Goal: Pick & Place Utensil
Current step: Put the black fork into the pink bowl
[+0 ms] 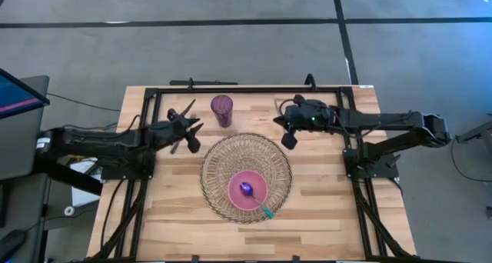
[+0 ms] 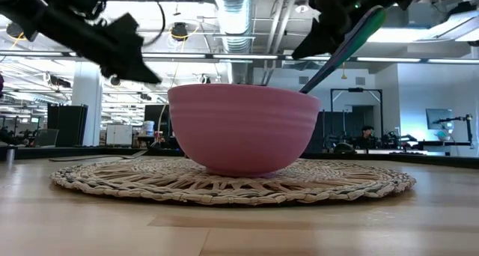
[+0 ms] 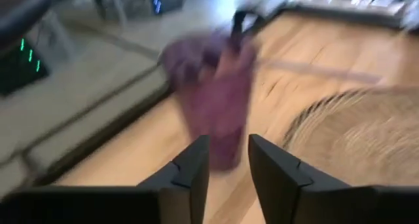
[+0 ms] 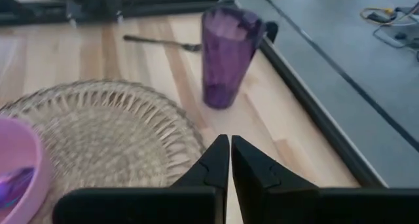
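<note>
On a woven mat [image 1: 219, 159], a pink bowl [image 1: 247, 190] already holds a spoon [image 1: 254, 195]. A fork [image 4: 160, 42] lies beside the purple cup [image 1: 222, 109], seemingly left; left gripper [image 1: 187, 128] slightly parted, empty, right gripper [image 1: 288, 136] closed, empty

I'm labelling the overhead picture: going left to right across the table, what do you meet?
Left tool → purple cup → pink bowl on the woven mat → right tool.
</note>
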### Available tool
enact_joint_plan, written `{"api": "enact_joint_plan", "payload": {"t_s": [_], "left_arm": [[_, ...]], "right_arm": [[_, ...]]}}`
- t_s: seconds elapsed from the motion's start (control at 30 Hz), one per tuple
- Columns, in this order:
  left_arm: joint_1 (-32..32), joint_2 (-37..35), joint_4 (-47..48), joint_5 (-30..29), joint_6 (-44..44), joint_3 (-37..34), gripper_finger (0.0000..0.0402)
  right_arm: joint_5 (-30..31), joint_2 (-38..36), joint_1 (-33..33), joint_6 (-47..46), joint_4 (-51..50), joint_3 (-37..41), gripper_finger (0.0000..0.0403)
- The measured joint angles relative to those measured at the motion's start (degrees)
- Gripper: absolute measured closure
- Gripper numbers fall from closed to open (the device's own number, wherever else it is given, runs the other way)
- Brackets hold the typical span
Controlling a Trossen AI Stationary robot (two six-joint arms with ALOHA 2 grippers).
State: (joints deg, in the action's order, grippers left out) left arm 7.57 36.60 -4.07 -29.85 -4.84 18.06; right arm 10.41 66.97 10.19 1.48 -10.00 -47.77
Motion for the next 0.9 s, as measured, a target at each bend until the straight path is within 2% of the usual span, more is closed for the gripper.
{"api": "enact_joint_plan", "payload": {"t_s": [0.2, 0.4, 0.53, 0.7, 0.9], "left_arm": [[7.5, 0.9, 11.9, 1.3, -4.0, 0.0, 0.0318], [11.4, 5.1, 14.4, 1.6, -6.1, 0.0, 0.0312], [12.0, 10.0, 14.3, 4.1, -6.1, 0.0, 0.0295], [12.0, 16.4, 14.1, 4.3, -6.3, 0.0, 0.0260], [12.6, 20.8, 14.2, 6.9, -11.0, 0.0, 0.0229]], "right_arm": [[0.0, -0.3, 0.5, 0.0, 3.2, 0.0, 0.0392], [0.0, -0.3, -0.1, 0.0, 3.3, 0.0, 0.0392], [0.0, -0.3, -0.1, 0.0, 3.2, 0.0, 0.0392], [0.0, -0.3, 0.0, 0.0, 3.2, 0.0, 0.0392], [0.0, -0.3, 0.0, 0.1, 3.2, 0.0, 0.0392]]}}
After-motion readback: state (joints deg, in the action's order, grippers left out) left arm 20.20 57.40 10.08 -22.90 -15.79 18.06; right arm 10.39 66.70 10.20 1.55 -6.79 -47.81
